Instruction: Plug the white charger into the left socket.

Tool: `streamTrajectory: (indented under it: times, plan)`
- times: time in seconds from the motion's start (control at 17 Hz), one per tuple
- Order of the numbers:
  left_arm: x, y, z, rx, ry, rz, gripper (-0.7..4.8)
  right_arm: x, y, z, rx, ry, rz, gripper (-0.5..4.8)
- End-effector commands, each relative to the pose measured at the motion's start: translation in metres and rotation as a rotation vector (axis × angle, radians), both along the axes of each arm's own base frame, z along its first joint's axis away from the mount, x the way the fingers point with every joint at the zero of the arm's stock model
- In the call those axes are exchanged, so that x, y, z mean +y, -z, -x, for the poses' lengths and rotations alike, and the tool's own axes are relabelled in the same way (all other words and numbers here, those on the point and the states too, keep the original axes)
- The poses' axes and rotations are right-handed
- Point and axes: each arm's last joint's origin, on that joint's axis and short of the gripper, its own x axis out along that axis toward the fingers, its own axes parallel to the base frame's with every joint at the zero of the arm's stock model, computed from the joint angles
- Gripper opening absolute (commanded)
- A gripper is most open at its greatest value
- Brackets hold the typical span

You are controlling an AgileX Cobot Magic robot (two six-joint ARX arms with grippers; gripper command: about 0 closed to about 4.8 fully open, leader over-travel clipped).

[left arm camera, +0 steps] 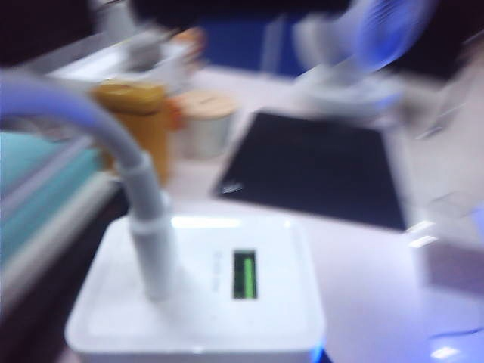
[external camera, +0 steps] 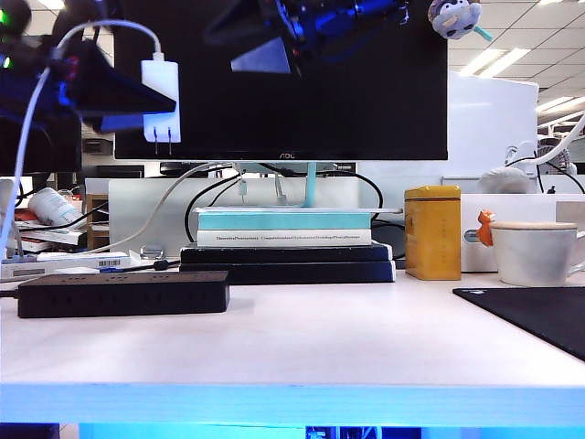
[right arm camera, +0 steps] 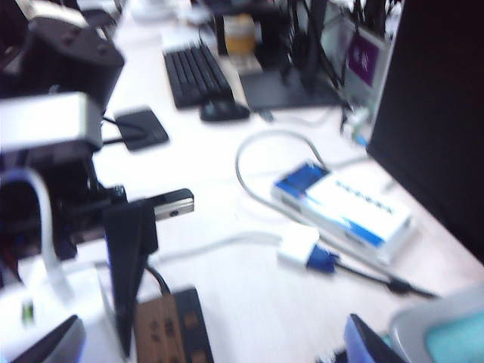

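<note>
Clamped on the white charger [external camera: 161, 101], the left gripper [external camera: 137, 99] holds the block high in the air at the upper left of the exterior view, prongs pointing straight down and the thin white cable arching up and off to the side; the right gripper [external camera: 302, 23] hangs at the top centre in front of the dark monitor [external camera: 302, 91], its jaws spread wide and empty. Largest on the scene is the pale table [external camera: 320, 338], with the monitor standing behind a stack of books [external camera: 285, 240]. Next down in size, the black power strip [external camera: 123, 293] lies flat near the table's left edge, well below the charger and roughly underneath it; the left socket is on its top face, which the exterior view sees edge-on, so the holes cannot be made out there. The right wrist view shows one end of the strip [right arm camera: 170, 329] with the charger [right arm camera: 53, 321] just beside it. The left wrist view is blurred but shows the charger's back face [left arm camera: 227, 291] with its cable plug. By my reading the carrying step is in hand, with insertion not yet begun. The next move calls for lining the prongs over the leftmost outlet, keeping them vertical, then descending straight and pressing firmly.
</note>
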Motion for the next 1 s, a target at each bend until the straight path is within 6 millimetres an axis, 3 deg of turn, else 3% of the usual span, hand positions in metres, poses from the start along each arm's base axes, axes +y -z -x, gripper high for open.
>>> streamTrajectory:
  times: [0.06,0.47,0.7,0.88,1.0]
  plan:
    - [0.012,0.014,-0.008,0.037,0.078,0.074,1.5,-0.001,-0.001,0.002,-0.038,0.021,0.043,4.79]
    - [0.017,0.057,-0.031,0.026,0.101,0.097,1.5,-0.002,0.002,0.003,-0.015,0.02,0.058,4.79]
    - [0.02,0.104,-0.048,0.012,0.083,0.09,1.5,-0.002,0.002,0.003,-0.015,0.021,0.058,4.79]
    - [0.02,0.112,-0.049,0.018,0.077,0.086,1.5,-0.002,0.004,0.003,0.003,0.027,0.071,4.79]
    - [0.02,0.112,-0.05,0.008,0.086,0.092,1.5,0.0,0.02,-0.001,0.002,0.028,0.133,4.79]
